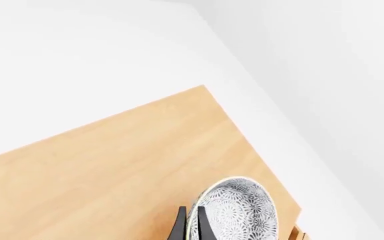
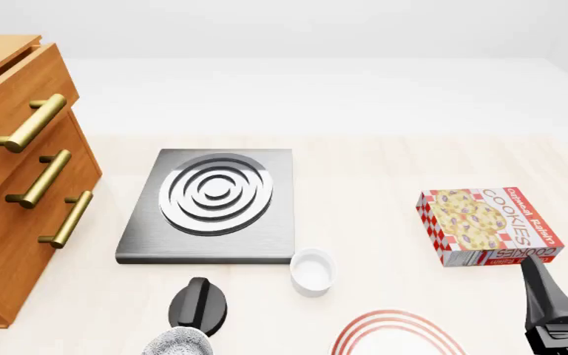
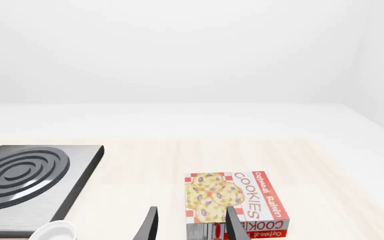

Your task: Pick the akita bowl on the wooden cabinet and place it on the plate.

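Observation:
The akita bowl [image 1: 239,212], white with a fine grey-black pattern, is held by its rim between the two fingers of my left gripper [image 1: 190,226], which is shut on it. It is over the wooden cabinet [image 2: 18,185] at the left, out of the front view; the bowl at the bottom edge there is another one. The plate [image 2: 395,334], white with red rings, lies at the bottom edge to the right of that other bowl and is partly cut off. My right gripper [image 3: 192,227] is open and holds nothing, near the cookie box.
A grey square stove [image 2: 213,201] with silver rings sits mid-table. A small white ramekin [image 2: 313,270] stands just in front of it, between the other bowl and the plate. A cookie box [image 2: 489,225] lies at the right. The cabinet's top [image 1: 125,165] lies behind the bowl in the left wrist view.

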`<action>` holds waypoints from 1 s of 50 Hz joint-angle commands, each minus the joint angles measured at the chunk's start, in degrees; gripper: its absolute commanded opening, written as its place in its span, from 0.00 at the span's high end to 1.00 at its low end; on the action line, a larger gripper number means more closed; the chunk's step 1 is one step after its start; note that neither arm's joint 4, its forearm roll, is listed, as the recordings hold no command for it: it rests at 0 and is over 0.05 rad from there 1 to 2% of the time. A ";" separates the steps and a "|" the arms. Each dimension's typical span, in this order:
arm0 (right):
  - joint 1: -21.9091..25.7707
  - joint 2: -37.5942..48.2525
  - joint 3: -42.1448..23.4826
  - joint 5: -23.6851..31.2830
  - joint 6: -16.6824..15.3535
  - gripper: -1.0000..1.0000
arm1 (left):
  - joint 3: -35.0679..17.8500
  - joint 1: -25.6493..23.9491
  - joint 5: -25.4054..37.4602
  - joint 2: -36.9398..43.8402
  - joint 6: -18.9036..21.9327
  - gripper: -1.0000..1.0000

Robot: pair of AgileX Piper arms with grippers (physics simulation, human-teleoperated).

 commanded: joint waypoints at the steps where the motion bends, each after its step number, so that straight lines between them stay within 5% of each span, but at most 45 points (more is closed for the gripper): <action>1: 0.00 0.00 0.00 0.00 0.00 0.00 | 0.06 -0.59 0.45 -1.67 -0.96 1.00; 50: 0.00 0.00 0.00 0.00 0.00 0.00 | -1.76 -13.40 5.07 -9.71 -10.76 1.00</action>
